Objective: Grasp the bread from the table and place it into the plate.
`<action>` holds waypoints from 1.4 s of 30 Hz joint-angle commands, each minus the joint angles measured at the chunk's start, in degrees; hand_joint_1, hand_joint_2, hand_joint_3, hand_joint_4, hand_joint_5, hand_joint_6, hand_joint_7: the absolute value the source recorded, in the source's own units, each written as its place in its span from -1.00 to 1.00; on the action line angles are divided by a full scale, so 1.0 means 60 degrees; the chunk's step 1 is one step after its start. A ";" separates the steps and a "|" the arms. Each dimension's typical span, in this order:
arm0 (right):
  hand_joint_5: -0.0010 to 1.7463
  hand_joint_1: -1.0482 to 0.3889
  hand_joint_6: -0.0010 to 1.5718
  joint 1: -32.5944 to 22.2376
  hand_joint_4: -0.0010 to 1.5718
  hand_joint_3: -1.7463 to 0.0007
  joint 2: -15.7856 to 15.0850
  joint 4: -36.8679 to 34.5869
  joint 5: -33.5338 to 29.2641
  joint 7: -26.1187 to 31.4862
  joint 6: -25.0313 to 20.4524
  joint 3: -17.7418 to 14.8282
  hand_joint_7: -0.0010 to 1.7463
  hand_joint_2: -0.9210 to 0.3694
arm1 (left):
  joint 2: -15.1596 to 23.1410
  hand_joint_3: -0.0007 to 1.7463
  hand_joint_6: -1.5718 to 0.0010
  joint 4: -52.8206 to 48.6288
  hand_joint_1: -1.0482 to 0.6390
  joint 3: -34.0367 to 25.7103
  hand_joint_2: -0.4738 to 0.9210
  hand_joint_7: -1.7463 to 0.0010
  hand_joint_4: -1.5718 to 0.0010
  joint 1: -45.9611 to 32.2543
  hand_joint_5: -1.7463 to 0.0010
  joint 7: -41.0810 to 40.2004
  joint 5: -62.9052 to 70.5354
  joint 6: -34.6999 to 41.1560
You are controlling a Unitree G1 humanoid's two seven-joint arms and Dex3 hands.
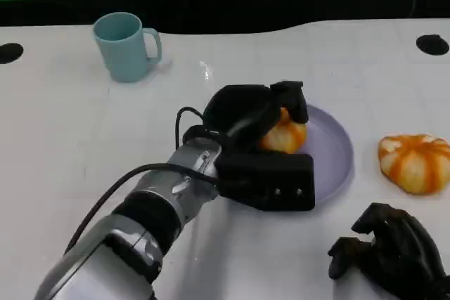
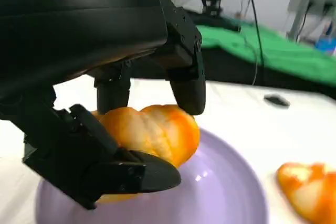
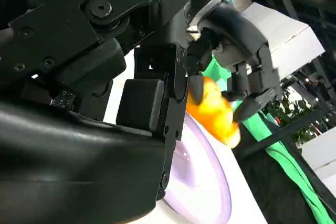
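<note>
Well inside the plate [image 1: 330, 166] rim, the left hand [image 1: 264, 114] grips the bread [image 1: 285, 135].

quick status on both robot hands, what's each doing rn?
Left robot hand: holding the bread over the plate.
Right robot hand: fingers curled in, holding nothing, held above the table.

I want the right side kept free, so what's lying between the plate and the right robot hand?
In the head view, a second bread lies on the table right of the plate, above the right robot hand.
</note>
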State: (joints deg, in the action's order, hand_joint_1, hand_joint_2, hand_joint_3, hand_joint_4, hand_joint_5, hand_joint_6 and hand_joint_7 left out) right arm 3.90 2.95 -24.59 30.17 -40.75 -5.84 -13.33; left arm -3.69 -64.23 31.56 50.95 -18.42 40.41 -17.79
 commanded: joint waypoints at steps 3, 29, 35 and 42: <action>-0.21 -0.96 1.00 -0.0145 1.00 0.99 -0.0044 0.0228 0.0032 0.0095 -0.0020 0.0034 -0.63 -0.72 | -0.0011 -0.63 0.68 -0.0087 -0.36 0.0342 1.00 0.83 0.72 0.0435 -0.38 0.0719 0.0169 0.0456; -0.21 -0.96 1.00 -0.0009 1.00 1.00 -0.0057 -0.0047 0.0038 -0.0036 0.0234 -0.0007 -0.63 -0.72 | 0.1059 -0.39 0.97 0.1771 -1.00 0.0454 1.00 0.98 0.92 0.0075 0.56 0.3437 -0.0148 0.0791; -0.21 -0.97 1.00 -0.0007 1.00 1.00 -0.0058 -0.0055 0.0040 -0.0039 0.0240 -0.0006 -0.63 -0.73 | 0.1083 -0.39 0.97 0.1882 -1.00 0.0451 1.00 0.99 0.93 0.0027 0.55 0.3482 -0.0146 0.0835; -0.19 -0.96 1.00 -0.0204 1.00 0.99 0.0021 0.0029 -0.0107 0.0033 0.0429 0.0085 -0.63 -0.76 | 0.2208 -0.43 0.89 0.4114 -0.89 -0.0329 1.00 0.95 0.85 -0.1354 0.50 0.4177 -0.1096 0.0192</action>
State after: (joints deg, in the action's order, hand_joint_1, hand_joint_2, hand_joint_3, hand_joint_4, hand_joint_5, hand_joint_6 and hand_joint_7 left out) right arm 3.63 3.45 -24.70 30.01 -40.80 -4.54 -12.97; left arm 4.69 -47.02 32.49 47.72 3.82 37.02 -14.48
